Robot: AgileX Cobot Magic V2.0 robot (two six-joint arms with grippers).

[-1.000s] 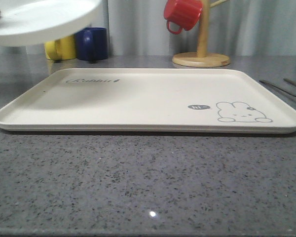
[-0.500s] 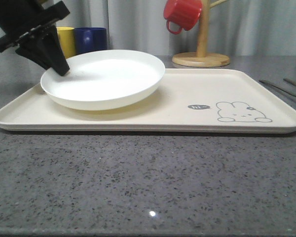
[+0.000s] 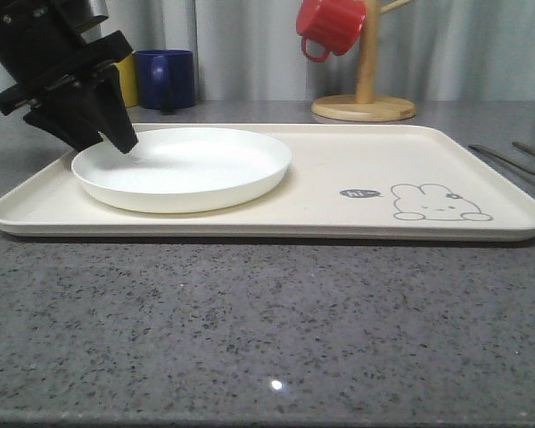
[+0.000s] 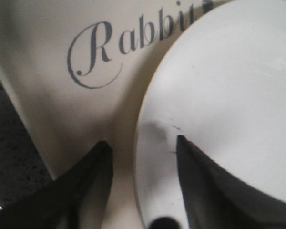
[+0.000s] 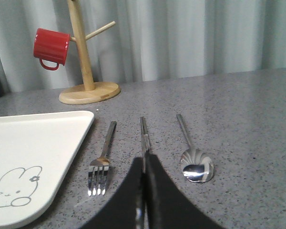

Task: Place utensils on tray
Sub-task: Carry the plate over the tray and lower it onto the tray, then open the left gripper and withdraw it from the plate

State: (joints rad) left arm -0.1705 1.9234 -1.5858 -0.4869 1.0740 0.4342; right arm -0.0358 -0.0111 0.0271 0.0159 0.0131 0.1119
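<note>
The cream tray [image 3: 357, 165] lies across the grey counter with a round white plate [image 3: 183, 165] flat on its left half. My left gripper [image 3: 116, 141] is at the plate's far-left rim. In the left wrist view it [image 4: 142, 141] is open and straddles the plate's [image 4: 229, 95] rim, beside the "Rabbit" script on the tray [image 4: 52, 95]. To the right of the tray [image 5: 33, 138] the utensils lie side by side on the counter: fork [image 5: 101, 162], knife [image 5: 143, 131], spoon [image 5: 196, 169]. My right gripper [image 5: 144, 160] is shut, in line with the knife, whose near end is hidden by it.
A wooden mug stand [image 3: 364, 105] with a red mug [image 3: 332, 25] hanging on it stands behind the tray. A blue mug [image 3: 165, 78] and a yellow mug [image 3: 127, 80] are at the back left. Thin utensil handles [image 3: 508, 160] show at the right edge. A curtain closes the back.
The plate came down from high at the left, was tilted over the tray half a second ago, and now lies flat on it. The left gripper descended with it.
</note>
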